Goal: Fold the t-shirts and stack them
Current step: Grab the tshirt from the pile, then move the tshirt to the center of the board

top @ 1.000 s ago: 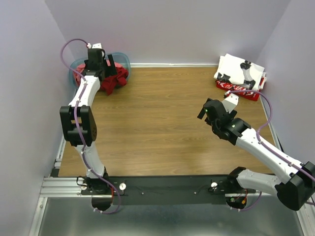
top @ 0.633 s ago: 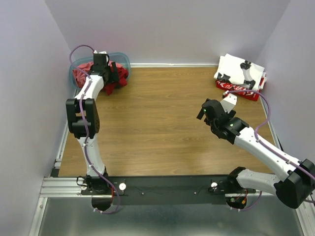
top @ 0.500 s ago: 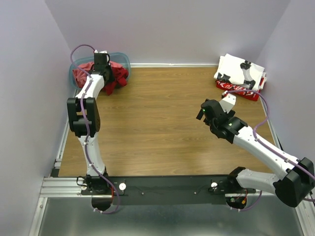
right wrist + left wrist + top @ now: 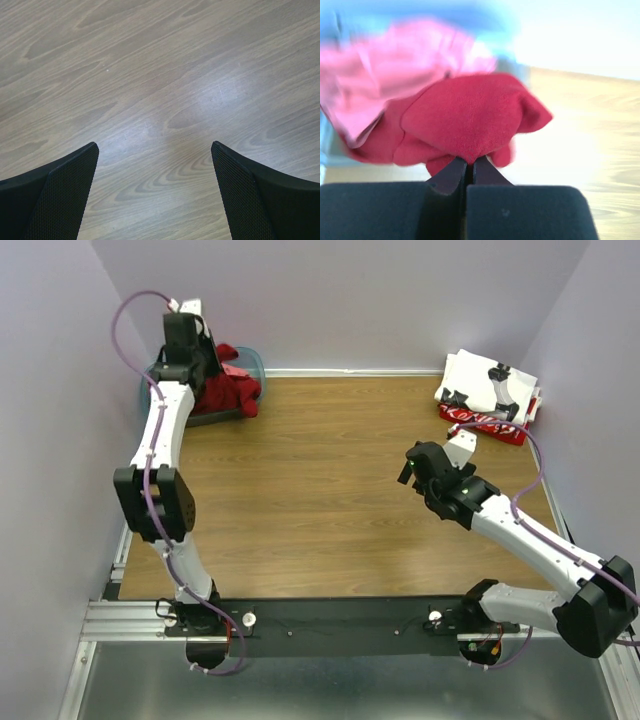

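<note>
At the back left, my left gripper [image 4: 207, 368] is shut on a fold of the deep red t-shirt [image 4: 228, 392], which hangs from it over the teal tub [image 4: 254, 362]. The left wrist view shows the jaws pressed together at the left gripper [image 4: 469, 162], pinching the deep red t-shirt [image 4: 470, 112], with a paler coral-red t-shirt [image 4: 375, 90] behind it. A folded white t-shirt with black prints [image 4: 488, 382] lies on a red t-shirt with white lettering [image 4: 487, 426] at the back right. My right gripper [image 4: 411, 466] hovers open over bare table [image 4: 155, 150], holding nothing.
The wooden table [image 4: 320, 470] is walled in by lilac panels at the back and on both sides. The tub sits in the back left corner against the wall. The black rail with both arm bases [image 4: 330, 620] runs along the near edge.
My left gripper shut on the deep red t-shirt in the tub and lifted it upward. The right arm stayed in place, still open.
</note>
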`<move>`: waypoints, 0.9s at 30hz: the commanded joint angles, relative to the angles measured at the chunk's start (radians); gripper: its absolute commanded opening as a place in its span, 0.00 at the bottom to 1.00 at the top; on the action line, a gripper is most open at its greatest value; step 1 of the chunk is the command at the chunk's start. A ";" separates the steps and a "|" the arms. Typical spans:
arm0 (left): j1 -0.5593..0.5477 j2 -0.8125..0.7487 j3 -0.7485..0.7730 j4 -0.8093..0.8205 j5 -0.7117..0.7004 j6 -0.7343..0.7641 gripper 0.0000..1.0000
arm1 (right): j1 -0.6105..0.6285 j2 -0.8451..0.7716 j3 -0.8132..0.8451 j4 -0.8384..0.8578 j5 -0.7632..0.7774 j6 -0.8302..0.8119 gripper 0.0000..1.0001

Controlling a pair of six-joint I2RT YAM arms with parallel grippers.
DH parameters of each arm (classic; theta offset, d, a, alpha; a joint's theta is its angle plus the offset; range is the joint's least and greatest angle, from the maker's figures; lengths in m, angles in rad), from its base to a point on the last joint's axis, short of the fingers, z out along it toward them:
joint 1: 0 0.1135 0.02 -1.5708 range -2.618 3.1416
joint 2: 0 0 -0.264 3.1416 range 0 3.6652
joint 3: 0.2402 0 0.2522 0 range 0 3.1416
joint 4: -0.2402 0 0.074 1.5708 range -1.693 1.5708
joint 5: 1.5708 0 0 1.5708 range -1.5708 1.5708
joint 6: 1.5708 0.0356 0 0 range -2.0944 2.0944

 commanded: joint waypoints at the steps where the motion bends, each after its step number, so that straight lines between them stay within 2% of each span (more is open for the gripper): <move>1: 0.001 -0.171 0.110 -0.008 0.162 -0.001 0.00 | -0.006 0.020 0.038 0.008 0.007 -0.009 1.00; 6: -0.008 -0.285 0.118 0.006 0.413 0.008 0.00 | -0.006 0.016 0.046 0.008 0.022 -0.021 1.00; 8: -0.014 -0.326 0.127 0.003 0.469 0.017 0.00 | -0.006 -0.004 0.044 0.008 0.049 -0.021 1.00; 9: -0.063 -0.340 0.135 0.004 0.536 0.020 0.00 | -0.008 -0.011 0.044 0.008 0.057 -0.021 1.00; 11: -0.090 -0.377 0.143 0.015 0.613 0.011 0.00 | -0.011 -0.034 0.049 0.008 0.072 -0.023 1.00; 15: -0.201 -0.449 0.098 0.147 0.789 -0.066 0.00 | -0.015 -0.063 0.057 0.006 0.094 -0.029 1.00; 19: -0.255 -0.521 0.054 0.280 0.860 -0.173 0.00 | -0.020 -0.087 0.060 0.004 0.099 -0.029 1.00; 23: -0.256 -0.610 -0.076 0.475 0.921 -0.305 0.00 | -0.020 -0.116 0.054 0.001 0.096 -0.023 1.00; 24: -0.256 -0.625 -0.143 0.521 0.920 -0.320 0.00 | -0.021 -0.129 0.046 -0.003 0.095 -0.023 1.00; 26: -0.255 -0.670 -0.214 0.527 0.914 -0.316 0.00 | -0.021 -0.138 0.040 -0.008 0.094 -0.020 1.00; 27: -0.255 -0.685 -0.301 0.524 0.899 -0.308 0.00 | -0.021 -0.144 0.037 -0.014 0.091 -0.017 1.00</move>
